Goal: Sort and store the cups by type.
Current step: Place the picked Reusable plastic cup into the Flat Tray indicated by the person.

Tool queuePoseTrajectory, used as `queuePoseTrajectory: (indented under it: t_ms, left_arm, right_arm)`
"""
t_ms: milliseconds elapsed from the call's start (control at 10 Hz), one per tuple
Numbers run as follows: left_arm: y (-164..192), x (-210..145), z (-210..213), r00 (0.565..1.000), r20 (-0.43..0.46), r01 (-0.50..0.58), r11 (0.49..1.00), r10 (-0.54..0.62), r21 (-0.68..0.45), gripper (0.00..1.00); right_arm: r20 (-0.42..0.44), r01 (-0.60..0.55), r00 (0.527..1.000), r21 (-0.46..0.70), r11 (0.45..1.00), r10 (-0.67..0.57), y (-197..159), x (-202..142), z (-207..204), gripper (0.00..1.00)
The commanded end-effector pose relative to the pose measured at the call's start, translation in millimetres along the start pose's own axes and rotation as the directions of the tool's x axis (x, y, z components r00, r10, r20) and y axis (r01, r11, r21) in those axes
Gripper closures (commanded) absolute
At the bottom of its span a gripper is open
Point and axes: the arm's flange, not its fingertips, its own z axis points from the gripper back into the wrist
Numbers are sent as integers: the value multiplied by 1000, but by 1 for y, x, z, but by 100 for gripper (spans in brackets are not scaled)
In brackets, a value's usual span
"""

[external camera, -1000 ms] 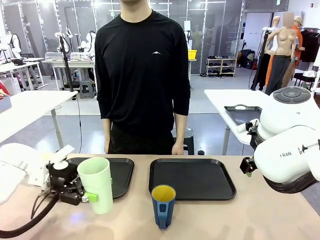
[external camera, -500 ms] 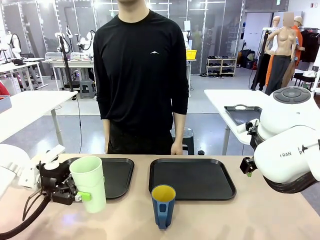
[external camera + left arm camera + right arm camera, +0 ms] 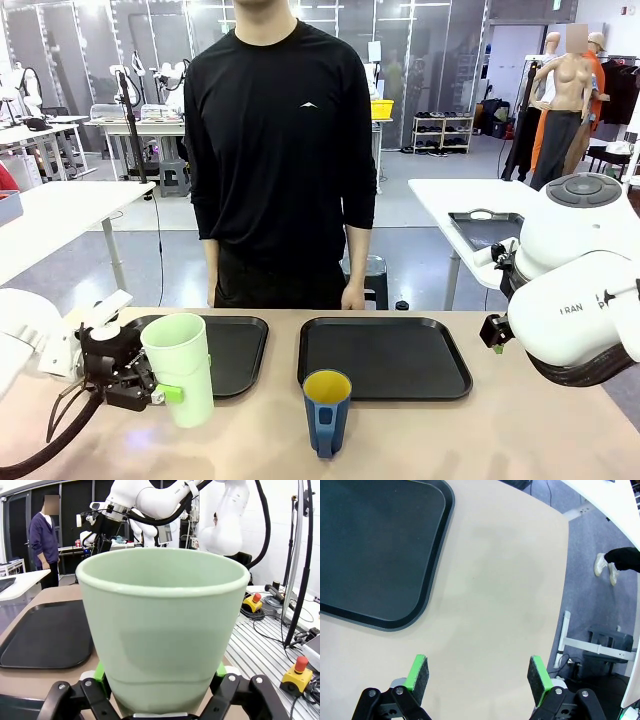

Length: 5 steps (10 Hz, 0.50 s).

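Observation:
The pale mint-green tumbler (image 3: 180, 368) is held at the front left of the table, just in front of the left black tray (image 3: 240, 350). My left gripper (image 3: 168, 393) is shut on its lower part. In the left wrist view the tumbler (image 3: 162, 630) sits between my gripper's (image 3: 160, 680) green pads (image 3: 100, 672). I cannot tell whether its base touches the table. The dark blue handled mug (image 3: 327, 410) with a yellow inside stands alone at the front middle. My right gripper (image 3: 477, 672) hangs open above bare tabletop.
A second black tray (image 3: 385, 357) lies at the middle right, and its corner (image 3: 370, 550) shows under my right gripper. A person (image 3: 285, 150) stands at the far edge with both hands down. The table's edge (image 3: 560, 605) runs close on the right of the right wrist view.
My left gripper has moved the tumbler a little to the left over the last second, then nearly stopped. The mug, the trays and the right arm have not moved.

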Motion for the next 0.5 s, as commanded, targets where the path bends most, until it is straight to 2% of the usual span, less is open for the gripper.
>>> queuePoseTrajectory:
  t_ms: [0,400]
  left_arm:
    - [1,2,-1,1000,-2,4,1000,-4,-6,62]
    - [1,2,-1,1000,-2,4,1000,-4,-6,62]
  right_arm:
    - [-1,-3,1000,0,1000,3,0,-1,-1,0]
    - [-1,-3,1000,0,1000,3,0,-1,-1,0]
